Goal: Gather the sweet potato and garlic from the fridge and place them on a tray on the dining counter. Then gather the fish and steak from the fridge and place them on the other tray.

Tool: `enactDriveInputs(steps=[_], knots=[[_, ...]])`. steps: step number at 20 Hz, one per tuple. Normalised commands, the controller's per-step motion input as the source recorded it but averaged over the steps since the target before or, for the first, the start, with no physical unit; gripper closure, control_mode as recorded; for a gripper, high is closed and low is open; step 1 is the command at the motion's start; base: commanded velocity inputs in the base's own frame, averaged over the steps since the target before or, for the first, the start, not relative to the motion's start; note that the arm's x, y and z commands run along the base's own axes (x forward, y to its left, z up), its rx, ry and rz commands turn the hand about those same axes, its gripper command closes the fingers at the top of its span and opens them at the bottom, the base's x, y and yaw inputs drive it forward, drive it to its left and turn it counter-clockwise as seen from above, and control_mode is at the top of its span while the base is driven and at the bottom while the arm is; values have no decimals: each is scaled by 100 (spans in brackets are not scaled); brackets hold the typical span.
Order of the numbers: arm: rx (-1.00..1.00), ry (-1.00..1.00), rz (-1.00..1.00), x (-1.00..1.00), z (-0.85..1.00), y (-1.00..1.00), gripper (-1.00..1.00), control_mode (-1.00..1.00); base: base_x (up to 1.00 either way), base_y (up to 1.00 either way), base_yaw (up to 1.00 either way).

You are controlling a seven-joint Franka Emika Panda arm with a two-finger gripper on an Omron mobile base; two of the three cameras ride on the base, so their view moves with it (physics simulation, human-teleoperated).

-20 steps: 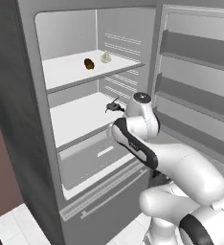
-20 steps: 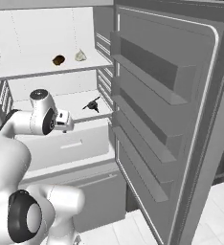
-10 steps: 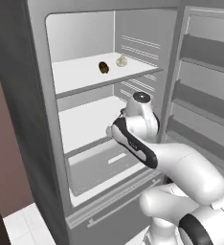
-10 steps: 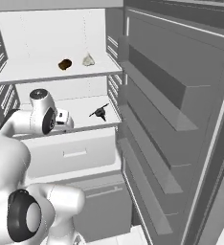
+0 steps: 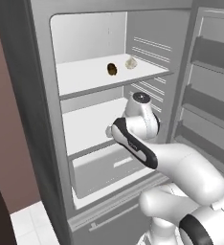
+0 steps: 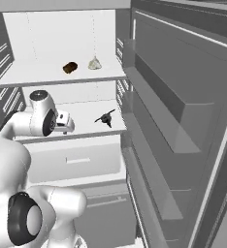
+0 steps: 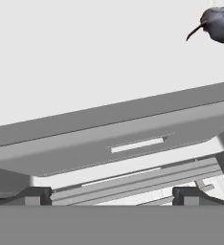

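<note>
The fridge point(image 5: 42, 119) stands open. On its upper shelf lie the brown sweet potato point(image 5: 112, 69) point(image 6: 70, 67) and, just right of it, the pale garlic point(image 5: 131, 62) point(image 6: 94, 63). The dark grey fish point(image 6: 105, 117) point(image 7: 219, 21) lies on the middle shelf. My gripper point(image 7: 113, 196) is open and holds nothing. It looks at the drawer front below that shelf, with the fish off to its upper right. In the right base view my hand point(image 6: 63, 121) hovers at the middle shelf's front edge, left of the fish. The steak, both trays and the dining counter are out of view.
The open fridge door point(image 6: 183, 97) with its shelf bins stands close on the right. A pale drawer point(image 5: 109, 167) point(image 6: 76, 160) sits under the middle shelf. A dark brown wall point(image 5: 8, 143) flanks the fridge on the left.
The base has driven, so the fridge interior has shifted and looms larger in both base views. The gripper stays open and the food lies where it was.
</note>
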Motion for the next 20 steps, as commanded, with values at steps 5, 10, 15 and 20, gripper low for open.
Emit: enactDriveInputs(steps=[5, 10, 15, 20], knots=[[0, 0, 0, 0, 0, 0, -100, 100, 52, -10, 18], [0, 0, 0, 0, 0, 0, -100, 100, 50, -12, 18], [0, 0, 0, 0, 0, 0, -100, 100, 20, -20, 16], [0, 3, 6, 7, -6, -32, -100, -100, 0, 0, 0]])
